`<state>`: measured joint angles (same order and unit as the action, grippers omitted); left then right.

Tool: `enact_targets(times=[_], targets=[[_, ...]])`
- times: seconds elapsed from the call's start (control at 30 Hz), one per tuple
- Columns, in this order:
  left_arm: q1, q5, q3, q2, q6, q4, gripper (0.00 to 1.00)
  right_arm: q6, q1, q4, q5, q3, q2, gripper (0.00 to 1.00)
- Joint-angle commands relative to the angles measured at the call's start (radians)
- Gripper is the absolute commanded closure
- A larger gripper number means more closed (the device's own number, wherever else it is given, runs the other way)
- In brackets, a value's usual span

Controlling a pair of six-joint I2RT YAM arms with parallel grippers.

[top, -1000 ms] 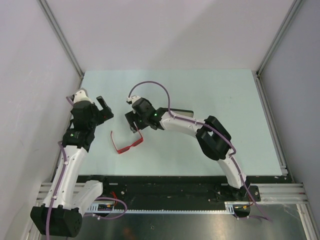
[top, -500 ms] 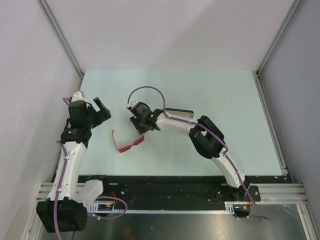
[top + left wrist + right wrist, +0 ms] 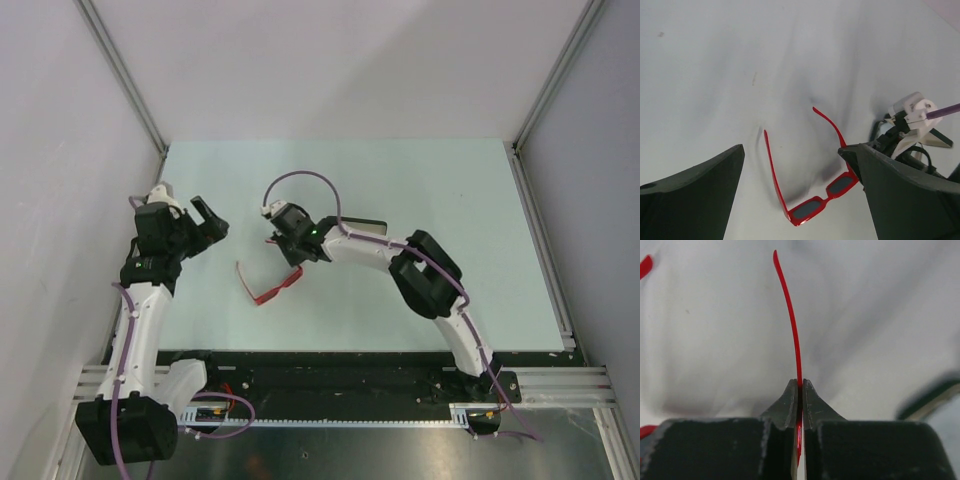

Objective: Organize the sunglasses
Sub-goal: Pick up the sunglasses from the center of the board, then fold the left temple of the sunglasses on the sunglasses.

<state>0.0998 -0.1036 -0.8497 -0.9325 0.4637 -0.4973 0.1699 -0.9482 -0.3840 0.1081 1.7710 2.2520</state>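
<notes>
The sunglasses [image 3: 271,293] have a bright red frame, dark lenses and both arms unfolded, and they sit at the left middle of the pale table [image 3: 450,190]. My right gripper [image 3: 293,262] is shut on one thin red arm; in the right wrist view that arm [image 3: 790,315] runs straight up out of the closed fingertips [image 3: 800,386]. My left gripper [image 3: 211,220] hangs wide open to the left of the glasses, touching nothing. In the left wrist view the sunglasses [image 3: 812,205] lie between and beyond its two dark fingers [image 3: 695,185], with one lens end hidden behind the right finger.
A dark flat oblong thing [image 3: 358,224] lies just behind the right forearm, mostly hidden by it; its edge shows as a dark strip [image 3: 932,395] in the right wrist view. Grey walls and metal rails [image 3: 120,70] enclose the table on three sides.
My right gripper has closed onto the sunglasses' arm, and the glasses have shifted a little to the right and turned. The left gripper stayed wide open and moved only slightly.
</notes>
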Motion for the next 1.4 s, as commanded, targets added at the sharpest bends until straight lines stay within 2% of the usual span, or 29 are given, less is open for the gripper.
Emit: enact_targets(times=[0.0, 0.13, 0.2, 0.43, 0.63, 0.77, 0.9, 1.13, 1.37], targets=[[0.011, -0.174, -0.055, -0.014, 0.007, 0.009, 0.00, -0.058, 0.057, 0.074, 0.010, -0.091, -0.269, 1.00], [0.011, -0.347, -0.098, -0.012, 0.004, 0.034, 0.00, -0.122, 0.115, 0.115, 0.001, -0.171, -0.449, 1.00], [0.009, -0.477, -0.121, -0.005, 0.009, 0.071, 0.00, -0.148, 0.149, 0.145, -0.013, -0.208, -0.512, 1.00], [-0.009, -0.758, -0.150, 0.020, 0.038, 0.192, 0.00, -0.167, 0.219, 0.220, -0.158, -0.258, -0.736, 1.00], [-0.155, -0.959, -0.190, -0.009, -0.011, 0.259, 0.00, -0.178, 0.242, 0.258, -0.320, -0.258, -0.865, 1.00], [-0.241, -1.010, -0.245, -0.029, -0.017, 0.273, 0.00, -0.175, 0.249, 0.270, -0.418, -0.254, -0.913, 1.00], [-0.250, -1.022, -0.317, -0.034, 0.024, 0.290, 0.00, -0.175, 0.249, 0.252, -0.501, -0.254, -0.937, 1.00], [-0.252, -0.996, -0.377, -0.012, 0.096, 0.327, 0.01, -0.175, 0.249, 0.246, -0.539, -0.280, -0.979, 1.00], [-0.281, -1.134, -0.359, 0.001, 0.043, 0.358, 0.04, -0.153, 0.244, 0.261, -0.527, -0.289, -0.987, 1.00]])
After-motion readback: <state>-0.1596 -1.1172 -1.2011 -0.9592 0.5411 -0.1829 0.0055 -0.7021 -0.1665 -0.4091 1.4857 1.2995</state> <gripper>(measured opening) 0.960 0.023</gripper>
